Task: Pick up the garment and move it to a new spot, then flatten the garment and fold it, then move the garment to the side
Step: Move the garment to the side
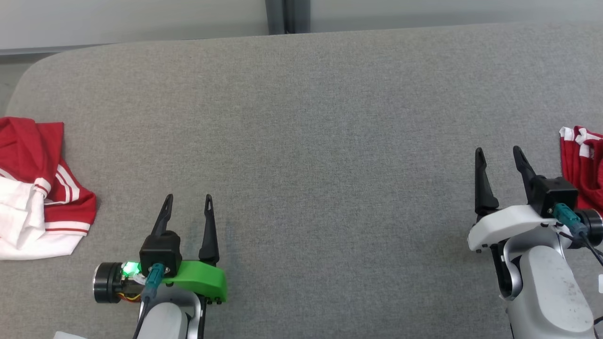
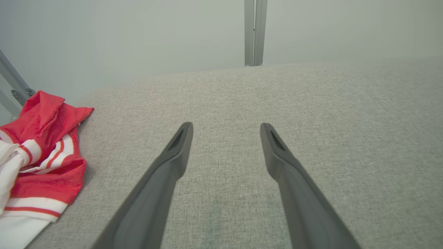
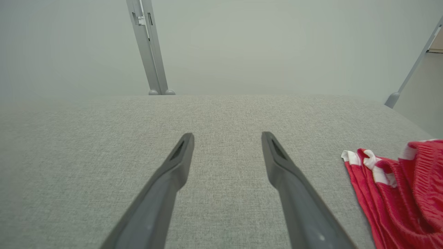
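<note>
A crumpled red and white garment (image 1: pixel 28 155) lies at the left edge of the grey padded table (image 1: pixel 306 117); in the left wrist view this garment (image 2: pixel 52 138) sits left of my fingers. A second red garment with white stripes (image 1: pixel 584 165) lies at the right edge, and in the right wrist view it (image 3: pixel 408 186) is at the lower right. My left gripper (image 1: pixel 188 197) (image 2: pixel 226 126) is open over bare table, right of the left garment. My right gripper (image 1: pixel 498 150) (image 3: pixel 227 135) is open too, just left of the right garment. Neither holds anything.
The table's rounded far-left corner (image 1: pixel 28 75) and far edge meet a pale wall with a grey upright post (image 1: pixel 282 16). A slanted metal leg (image 3: pixel 412 69) stands beyond the table's far right.
</note>
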`<state>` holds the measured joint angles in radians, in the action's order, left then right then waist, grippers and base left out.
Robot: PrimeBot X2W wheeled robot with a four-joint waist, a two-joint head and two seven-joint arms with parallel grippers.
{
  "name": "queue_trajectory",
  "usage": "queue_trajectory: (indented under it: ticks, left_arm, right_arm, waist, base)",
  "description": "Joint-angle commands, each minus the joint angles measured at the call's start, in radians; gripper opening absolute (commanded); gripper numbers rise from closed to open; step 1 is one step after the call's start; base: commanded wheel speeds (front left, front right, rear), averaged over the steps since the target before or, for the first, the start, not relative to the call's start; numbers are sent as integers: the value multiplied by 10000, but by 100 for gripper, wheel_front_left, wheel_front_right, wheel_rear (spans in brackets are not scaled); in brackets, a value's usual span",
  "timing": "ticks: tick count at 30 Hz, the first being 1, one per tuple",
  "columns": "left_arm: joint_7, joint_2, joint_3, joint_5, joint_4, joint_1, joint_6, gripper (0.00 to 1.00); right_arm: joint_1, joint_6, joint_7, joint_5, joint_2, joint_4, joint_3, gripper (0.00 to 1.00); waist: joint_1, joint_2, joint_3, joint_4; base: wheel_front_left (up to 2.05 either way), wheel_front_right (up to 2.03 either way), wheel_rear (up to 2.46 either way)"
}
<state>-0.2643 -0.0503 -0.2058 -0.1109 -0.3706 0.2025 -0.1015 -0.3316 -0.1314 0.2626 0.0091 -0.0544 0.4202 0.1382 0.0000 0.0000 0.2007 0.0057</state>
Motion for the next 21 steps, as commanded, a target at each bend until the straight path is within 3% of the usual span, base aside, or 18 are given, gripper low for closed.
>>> queue_trajectory:
  ticks: [1,21]
  left_arm:
    - [5,-11,57,-4,-31,-195,-37,100]
    - [5,-14,652,-60,32,-958,7,100]
  right_arm:
    - [231,14,31,57,8,23,-60,100]
    - [1018,14,31,803,23,-15,-1053,100]
  waist:
    - [0,0,-337,188]
    - [0,0,-1148,5]
  base:
    - [0,0,0]
    - [0,0,0]
